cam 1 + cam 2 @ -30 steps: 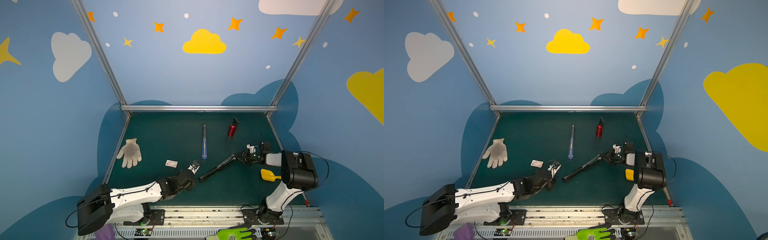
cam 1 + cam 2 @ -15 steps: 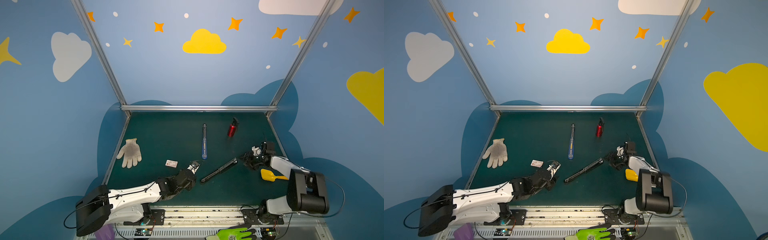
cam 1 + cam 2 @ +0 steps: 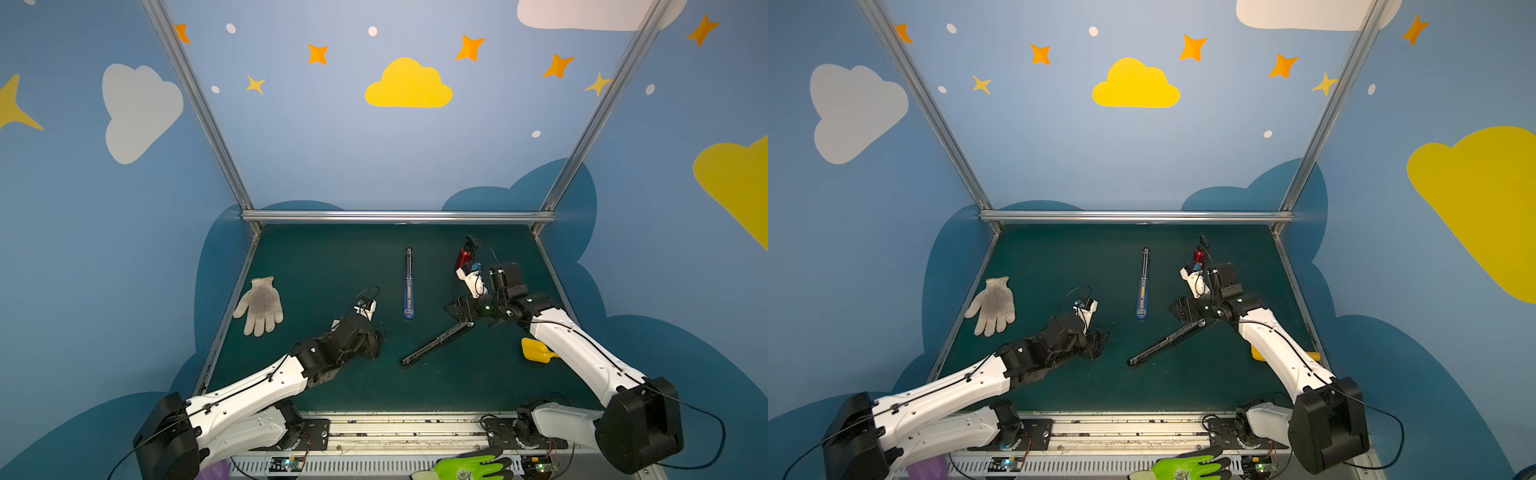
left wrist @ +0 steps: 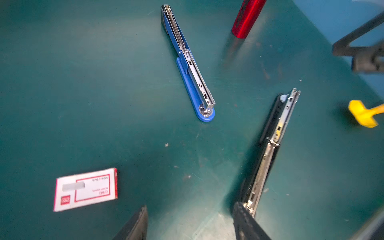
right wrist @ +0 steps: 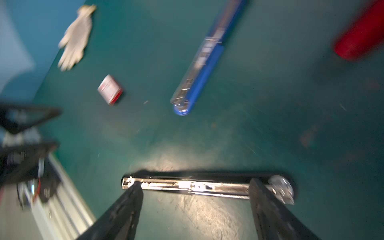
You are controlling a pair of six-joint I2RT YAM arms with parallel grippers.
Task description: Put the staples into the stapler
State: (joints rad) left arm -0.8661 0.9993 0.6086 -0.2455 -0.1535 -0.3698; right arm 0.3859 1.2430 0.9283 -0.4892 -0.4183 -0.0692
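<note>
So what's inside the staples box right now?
Its inside is hidden. In the left wrist view the staples box lies flat on the green mat, printed face up, with no tray sliding out. Whether any staples are in it cannot be seen.

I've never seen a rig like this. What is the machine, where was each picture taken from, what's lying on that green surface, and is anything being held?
The machine is a pair of robot arms, a left arm and a right arm, each ending in a two-fingered tool. Two pictures look down on the whole scene from above. The other two come from small cameras on the arms' wrists. On the green surface lie a white glove, a blue stapler and a black stapler, both folded open, a red cylinder and a yellow plastic piece. The wrist views also show a small white and red box of staples. The left tool and the right tool are both open and hold nothing. The right one is over the black stapler.
</note>
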